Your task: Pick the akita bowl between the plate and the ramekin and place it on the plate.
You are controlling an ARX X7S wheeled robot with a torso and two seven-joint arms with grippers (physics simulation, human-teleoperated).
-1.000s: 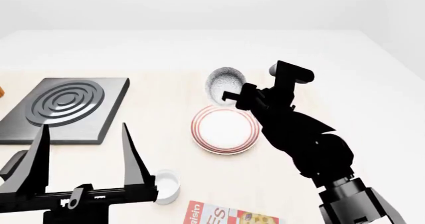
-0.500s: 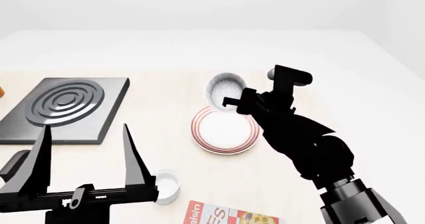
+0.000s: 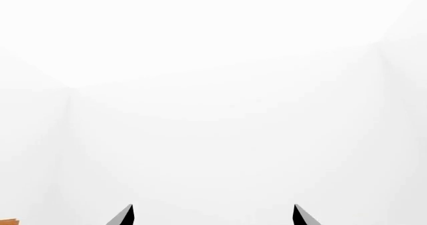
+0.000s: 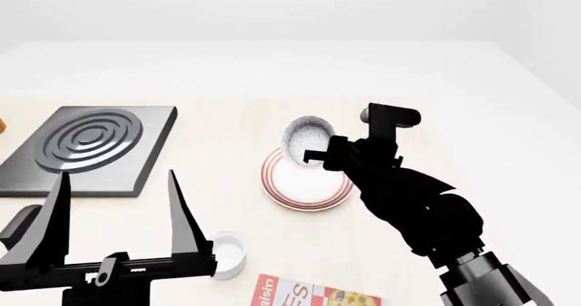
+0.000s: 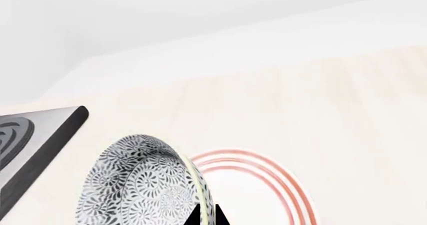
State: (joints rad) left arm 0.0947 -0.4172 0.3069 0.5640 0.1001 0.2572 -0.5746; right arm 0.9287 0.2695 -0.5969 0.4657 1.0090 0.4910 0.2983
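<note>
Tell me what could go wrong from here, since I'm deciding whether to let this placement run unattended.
1. The right gripper seems to hold the akita bowl by one edge only, tilted; it could slip or swing before release.
2. The bowl hangs over the far rim of the plate, not its middle. Released here, it might land half on the rim and tip off.
3. The arm hides a small part of the plate in the head view, making alignment harder to judge.

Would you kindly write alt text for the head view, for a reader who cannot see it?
The right gripper holds the speckled akita bowl tilted over the far edge of the red-ringed plate. Nearer, the open left gripper stands beside the white ramekin, with a grey ringed slab far left.
</note>
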